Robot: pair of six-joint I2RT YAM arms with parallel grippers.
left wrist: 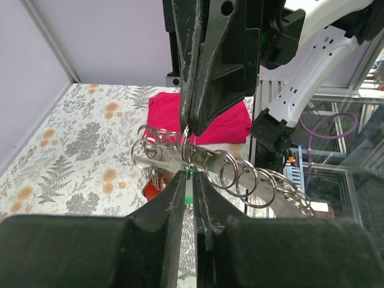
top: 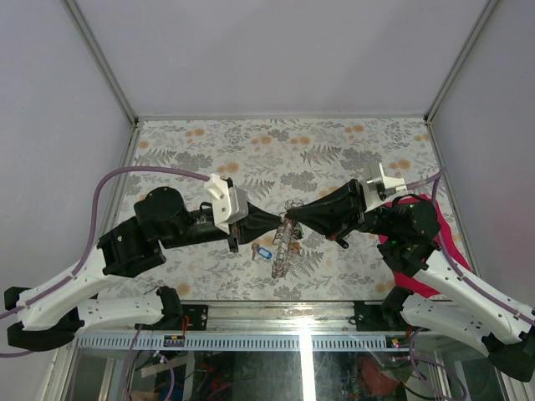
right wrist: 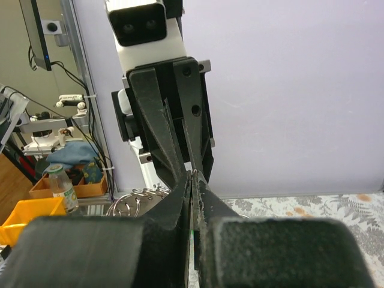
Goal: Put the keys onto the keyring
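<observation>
Between the nearly closed fingers (left wrist: pixel 171 204) of the left gripper (left wrist: pixel 188 183), a sliver of green, taken to be the green key (left wrist: pixel 189 173), pinched edge-on and pointing up at the keyring (left wrist: pixel 185 147). Directly above, tip to tip with it, the right gripper (left wrist: pixel 187 133), clamped narrow on that thin ring and apparently holding it clear of the table (top: pixel 334 150). Trailing from the ring, the chain (left wrist: pixel 240 175) of silvery loops, slung to the right in the left wrist view and running toward the near edge in the overhead view. Below the chain, a red shape (left wrist: pixel 151 189), possibly another key head, too hidden to call. Further out, the blue key (top: pixel 263 251), loose on the table just beside the chain's lower run, and the crimson cloth (left wrist: pixel 222 123) under the right arm at the table's right side. Step in hand, by judgement: threading the green key onto the ring, not visibly completed. Next move likely calling for fine alignment of the key's hole with the ring's split end, then a small push or twist along the wire, with a steady grip on both sides.
</observation>
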